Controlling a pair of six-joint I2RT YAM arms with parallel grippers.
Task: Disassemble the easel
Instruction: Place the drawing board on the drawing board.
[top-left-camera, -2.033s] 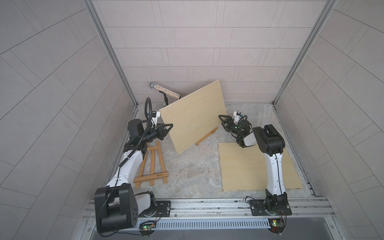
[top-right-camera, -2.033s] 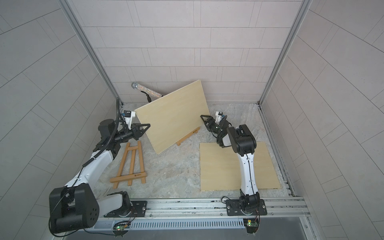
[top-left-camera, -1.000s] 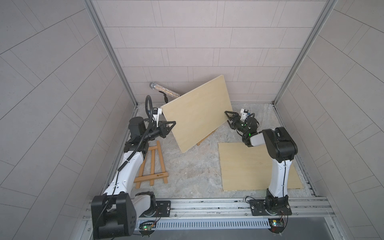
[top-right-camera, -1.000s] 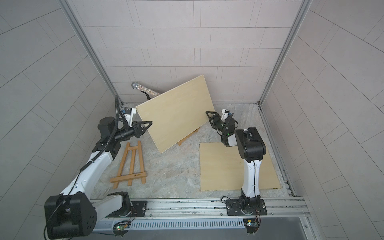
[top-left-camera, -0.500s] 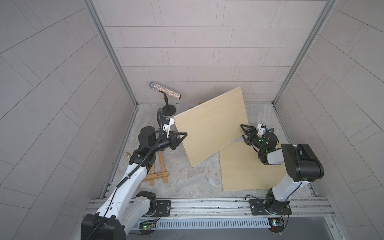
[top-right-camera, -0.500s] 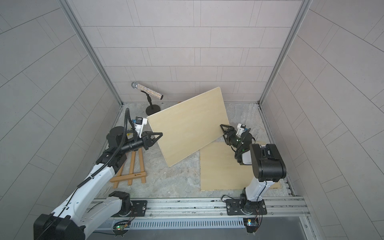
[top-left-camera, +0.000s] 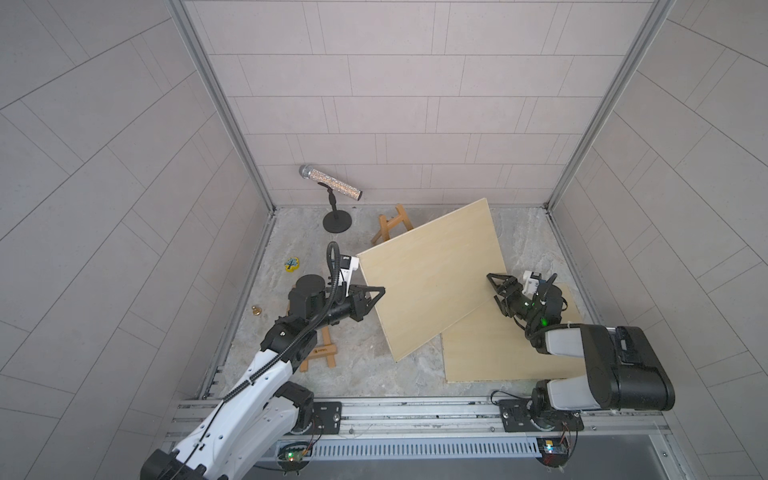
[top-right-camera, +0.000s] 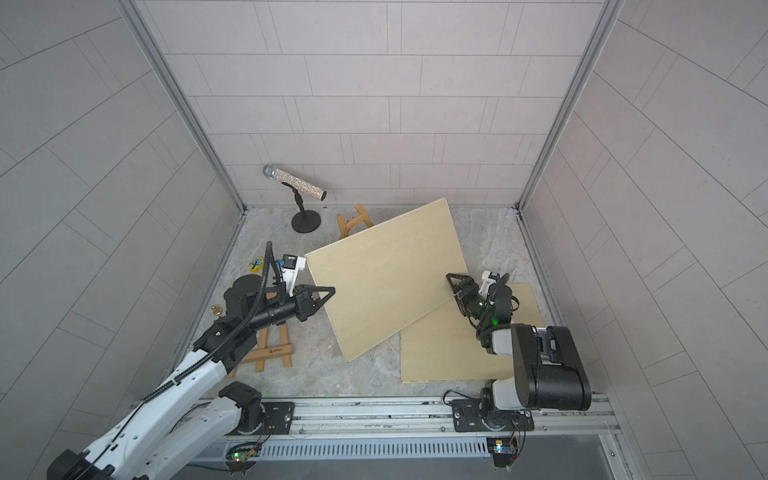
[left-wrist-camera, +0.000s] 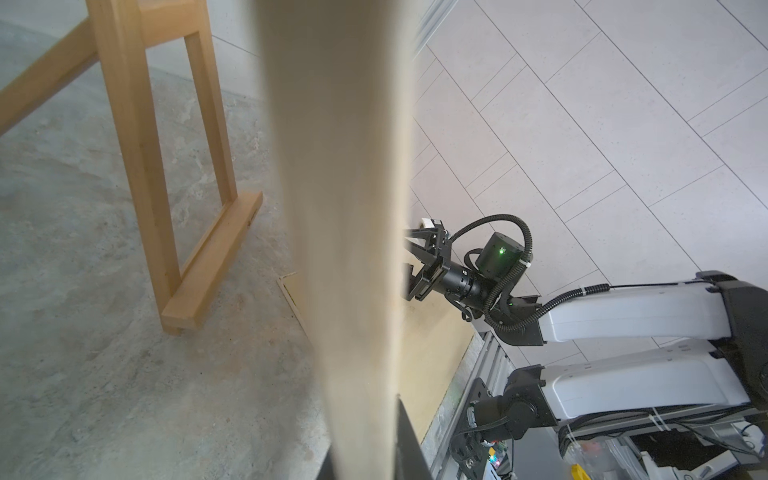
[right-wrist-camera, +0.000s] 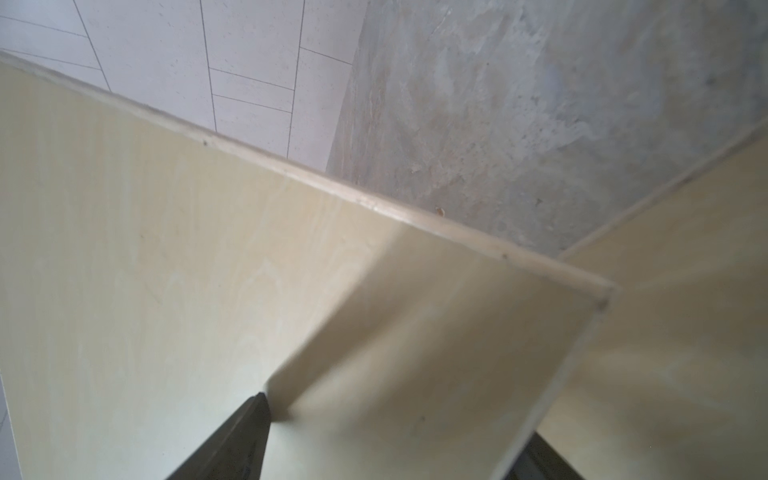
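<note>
The large pale plywood board (top-left-camera: 432, 282) is hanging tilted above the grey table (top-left-camera: 365, 370), clear of the small wooden easel (top-left-camera: 392, 222). The left gripper's (top-left-camera: 376, 293) fingers are pinching one thin edge, and the right gripper's (top-left-camera: 494, 286) fingers are standing wide around the opposite edge. The board is probably proving light, stiff and prone to swinging, so gripping it by two edges suits it.

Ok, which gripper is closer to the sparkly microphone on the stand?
Left. The left gripper, shut on the edge of the tilted board, sits robot-side of the microphone. The right gripper is open at the board's opposite edge, farther away.
</note>
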